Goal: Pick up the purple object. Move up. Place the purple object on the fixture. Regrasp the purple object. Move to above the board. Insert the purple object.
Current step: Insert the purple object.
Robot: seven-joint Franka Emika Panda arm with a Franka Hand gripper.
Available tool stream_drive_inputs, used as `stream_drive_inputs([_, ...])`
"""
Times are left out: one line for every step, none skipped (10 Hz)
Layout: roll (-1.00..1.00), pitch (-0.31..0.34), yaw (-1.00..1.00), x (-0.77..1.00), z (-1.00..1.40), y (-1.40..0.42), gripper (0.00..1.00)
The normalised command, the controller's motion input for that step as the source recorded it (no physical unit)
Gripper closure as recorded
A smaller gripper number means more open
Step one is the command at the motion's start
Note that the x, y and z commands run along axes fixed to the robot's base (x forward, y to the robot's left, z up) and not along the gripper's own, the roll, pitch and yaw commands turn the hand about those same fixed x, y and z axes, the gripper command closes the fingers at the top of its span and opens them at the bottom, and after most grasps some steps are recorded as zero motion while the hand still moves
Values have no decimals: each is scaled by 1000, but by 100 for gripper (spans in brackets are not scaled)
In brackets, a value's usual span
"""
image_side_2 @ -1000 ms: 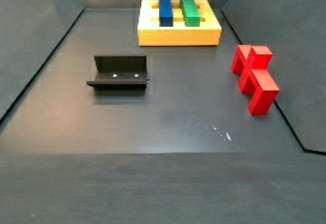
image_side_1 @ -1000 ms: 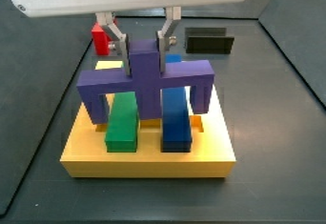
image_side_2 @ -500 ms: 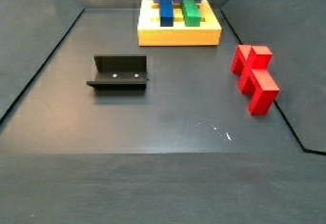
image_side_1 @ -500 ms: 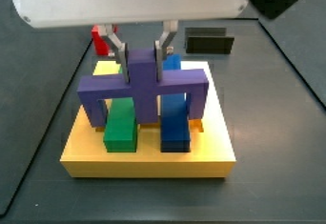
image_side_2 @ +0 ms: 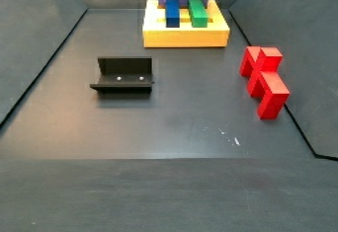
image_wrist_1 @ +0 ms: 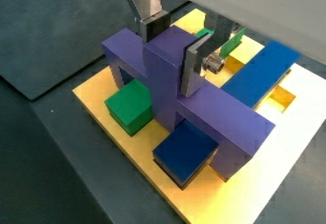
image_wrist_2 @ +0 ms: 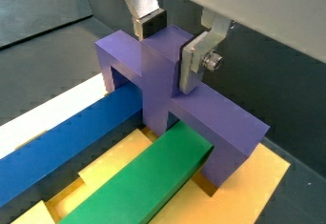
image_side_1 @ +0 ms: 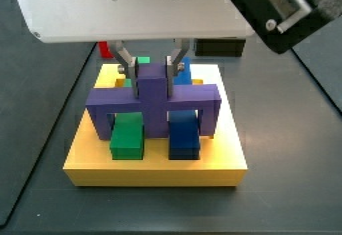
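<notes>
The purple object (image_side_1: 154, 103) stands upright over the board (image_side_1: 154, 167), its crossbar spanning the green bar (image_side_1: 127, 137) and the blue bar (image_side_1: 185, 139), with its prongs down at the yellow surface. My gripper (image_side_1: 151, 65) is shut on the purple object's central stub from above. In both wrist views the silver fingers (image_wrist_1: 196, 64) press the stub's two sides. The purple object (image_wrist_2: 166, 75) straddles the bars there, with the gripper (image_wrist_2: 173, 39) on it. In a side view the fixture (image_side_2: 123, 76) sits bare on the floor, well away from the board (image_side_2: 185, 36).
One red stepped block lies on the dark floor to one side of the fixture. A red block (image_side_1: 104, 49) shows behind the board. Dark walls ring the floor.
My gripper has come down with the purple object. Its prongs hung a little higher a second ago and now reach the board around the bars.
</notes>
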Motion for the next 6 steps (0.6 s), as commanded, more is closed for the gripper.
stream_drive_inputs([146,23,0,63,-160,0,100])
stream_drive_inputs([149,11,0,20,-171,0,100])
stream_drive_inputs([139,0,0,0,-166,0,100])
stream_drive_inputs([134,0,0,0,-166,0,100])
stream_drive_inputs([169,16,0,0,-234,0,100])
stream_drive_inputs([221,0,0,0,-440,0,100])
